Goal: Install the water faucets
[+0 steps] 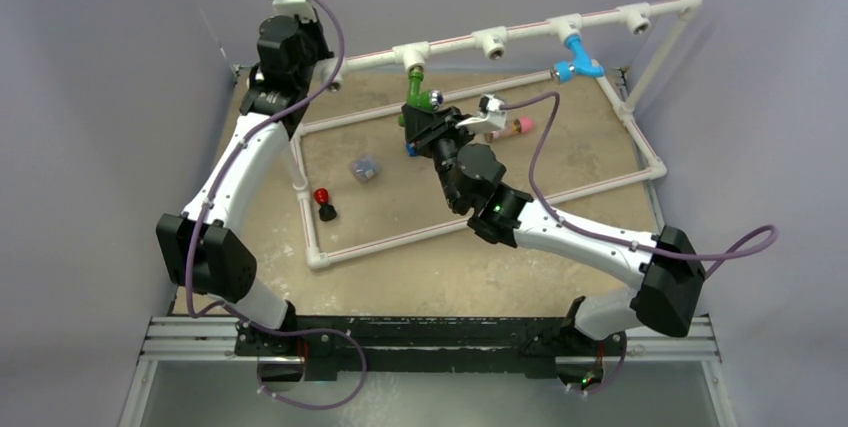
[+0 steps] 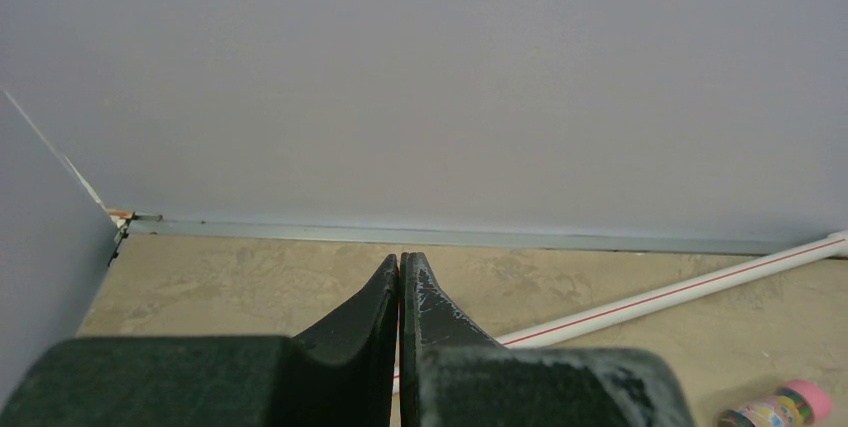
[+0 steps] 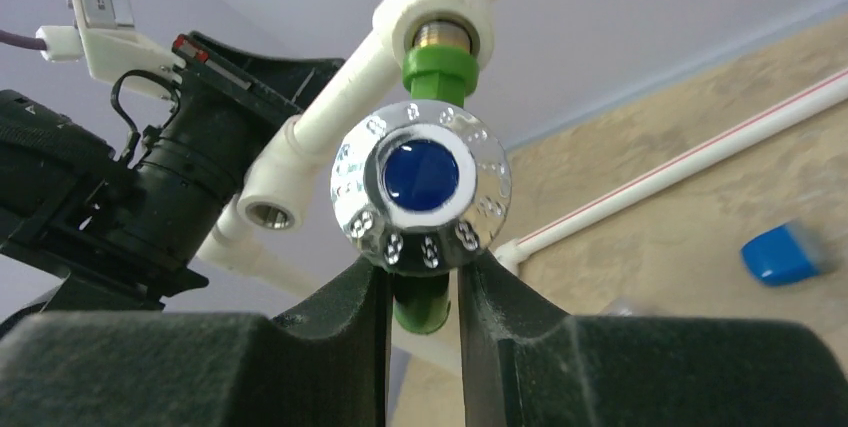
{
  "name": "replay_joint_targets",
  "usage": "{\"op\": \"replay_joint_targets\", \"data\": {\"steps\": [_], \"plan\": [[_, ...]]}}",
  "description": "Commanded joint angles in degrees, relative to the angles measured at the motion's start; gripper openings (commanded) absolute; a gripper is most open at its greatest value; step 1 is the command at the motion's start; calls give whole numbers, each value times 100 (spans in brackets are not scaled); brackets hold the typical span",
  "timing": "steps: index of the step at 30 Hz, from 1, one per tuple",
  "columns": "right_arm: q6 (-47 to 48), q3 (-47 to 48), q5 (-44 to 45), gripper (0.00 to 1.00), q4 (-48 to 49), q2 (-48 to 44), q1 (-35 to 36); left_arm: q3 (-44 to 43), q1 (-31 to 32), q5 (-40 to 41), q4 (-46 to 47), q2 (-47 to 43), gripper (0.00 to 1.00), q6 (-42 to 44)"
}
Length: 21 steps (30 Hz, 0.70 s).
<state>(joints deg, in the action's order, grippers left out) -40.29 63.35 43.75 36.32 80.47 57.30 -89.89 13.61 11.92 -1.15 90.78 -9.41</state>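
Observation:
A bright green faucet (image 1: 416,85) hangs from a white T-fitting (image 1: 412,53) on the raised back pipe. In the right wrist view its green neck (image 3: 438,71) sits in the fitting's mouth, with a chrome knob (image 3: 421,185) with a blue centre facing the camera. My right gripper (image 3: 421,275) is shut on the green spout below the knob. The light blue faucet (image 1: 580,57) sits in another T-fitting (image 1: 566,26) further right. At the frame's far-left corner my left gripper (image 2: 400,260) is shut with nothing in it.
A white pipe frame (image 1: 470,212) rings the tan table. Inside it lie a red-and-black part (image 1: 322,203), a small grey-blue piece (image 1: 365,168) and a pink-capped cylinder (image 1: 511,128). Three T-fittings (image 1: 491,42) on the back pipe stand open. Grey walls close in all around.

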Motion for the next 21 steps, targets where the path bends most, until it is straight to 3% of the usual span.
{"op": "replay_joint_targets", "data": {"steps": [1,5,10,21], "plan": [[-1389,-41,-473,0,263,122,-145,375,239,-436,-1202,389,0,-88],[-1721,-112,-404,0,405,22,-156,371,239,-458,-1210,390,0,-104],[-1401,-77,-300,0,342,-175,-183,367,238,-487,-1221,379,0,-114],[-426,330,-980,0,-898,-540,-711,393,237,-514,-1208,378,0,-121]]}}
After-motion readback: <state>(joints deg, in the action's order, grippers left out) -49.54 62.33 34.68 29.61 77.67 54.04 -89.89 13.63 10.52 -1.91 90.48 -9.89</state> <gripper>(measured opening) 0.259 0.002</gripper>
